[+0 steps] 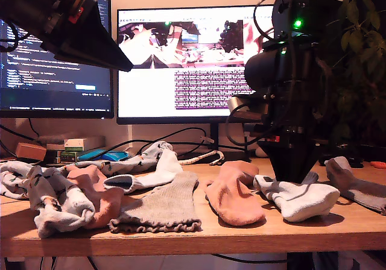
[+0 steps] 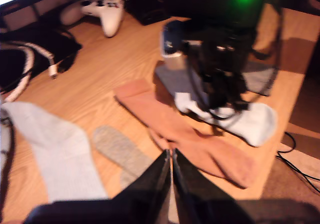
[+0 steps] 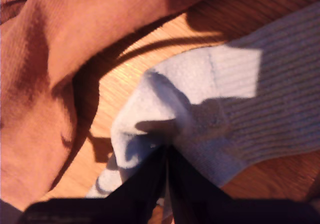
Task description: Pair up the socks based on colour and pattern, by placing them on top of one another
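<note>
Ribbed sock (image 3: 200, 104) pinched by my second tool (image 3: 167, 154), no legible txt.

Socks are strung along the desk (image 1: 241, 237) front edge, a heap (image 1: 60, 197) toward the exterior view's left, monitors (image 1: 187, 59) at the back edge.

You're looking at two salmon-pink socks (image 1: 96, 191) (image 1: 232, 197), two grey-taupe socks (image 1: 166, 207) (image 1: 356, 188), two ribbed pale-blue socks (image 1: 154, 175) (image 1: 304, 200), two printed socks (image 1: 51, 200) (image 1: 129, 163), two monitors (image 1: 54, 53) (image 1: 187, 95), one controller (image 2: 107, 11).

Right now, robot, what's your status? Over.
First tool shut, raised, empty. Second tool shut on the light blue sock. Pink sock alongside, nothing blocking.
</note>
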